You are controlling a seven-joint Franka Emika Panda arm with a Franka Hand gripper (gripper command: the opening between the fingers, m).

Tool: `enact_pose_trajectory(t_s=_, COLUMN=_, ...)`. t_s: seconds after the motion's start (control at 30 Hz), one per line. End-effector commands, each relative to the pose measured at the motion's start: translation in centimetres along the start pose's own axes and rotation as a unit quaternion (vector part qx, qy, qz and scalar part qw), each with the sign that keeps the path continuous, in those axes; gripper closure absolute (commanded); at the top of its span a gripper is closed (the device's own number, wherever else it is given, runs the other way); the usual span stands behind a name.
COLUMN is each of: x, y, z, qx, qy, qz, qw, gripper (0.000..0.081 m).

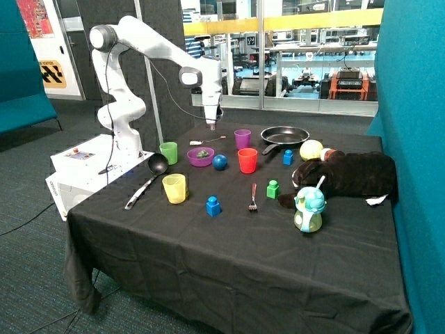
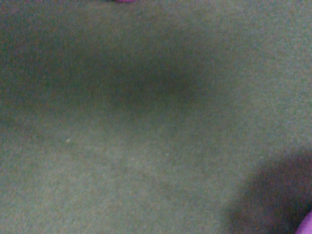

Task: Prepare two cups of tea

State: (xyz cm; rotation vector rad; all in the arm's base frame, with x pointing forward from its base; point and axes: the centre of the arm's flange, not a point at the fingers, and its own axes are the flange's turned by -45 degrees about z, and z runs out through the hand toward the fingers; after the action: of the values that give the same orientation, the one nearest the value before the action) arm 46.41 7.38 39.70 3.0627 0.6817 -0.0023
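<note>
The pincer (image 1: 213, 126) hangs in the upper middle of the outside view, above the far edge of the table (image 1: 208, 278), pointing straight down over a spoon (image 1: 207, 141) that lies behind the purple bowl (image 1: 200, 156). Whether its fingers are spread or closed cannot be told. The wrist view gives only dark cloth with slivers of purple at its edges, so nothing there settles the matter.

Cups stand in a loose cluster at centre frame: a green cup (image 1: 169, 152) and a yellow cup (image 1: 174, 188) toward the left, a purple cup (image 1: 242, 138) and a red cup (image 1: 247, 160) nearer the middle. All are upright with open mouths, which suits filling. Whether anything sits inside them cannot be seen.

No white tea packets are visible anywhere on the table; the bowl holds something small and dark green, not identifiable. The tea is therefore unlocated.

A ladle (image 1: 147, 177) lies at left, a pan (image 1: 284, 134) at upper right, a fork (image 1: 253, 197) at centre. A stuffed toy (image 1: 344, 175) and a small sippy cup with a straw occupy the right side.

Judgement: no cup appears prepared. The arm's position over the spoon suggests a utensil pick-up is the step in hand.
</note>
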Motion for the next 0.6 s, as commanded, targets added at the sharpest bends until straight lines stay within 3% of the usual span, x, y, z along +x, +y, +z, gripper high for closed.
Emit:
enact_pose_trajectory(t_s=0.0, x=-1.0, y=-2.3, z=0.2, qx=0.00172, qy=0.0012, qz=-0.053, qw=0.9986, gripper=0.0367)
enact_pose_trajectory(t_s=0.5, x=-2.5, y=-7.3, z=0.1, qx=0.00169, qy=0.0013, qz=-0.078, qw=0.9970, gripper=0.0367)
enact_pose_trajectory(t_s=0.53, x=-2.9, y=-7.7, z=0.2, qx=0.00169, qy=0.0013, qz=-0.080, qw=0.9968, gripper=0.0328)
enact_pose_trajectory(t_s=0.57, x=-3.2, y=-8.0, z=0.3, qx=0.00169, qy=0.0013, qz=-0.080, qw=0.9968, gripper=0.0357)
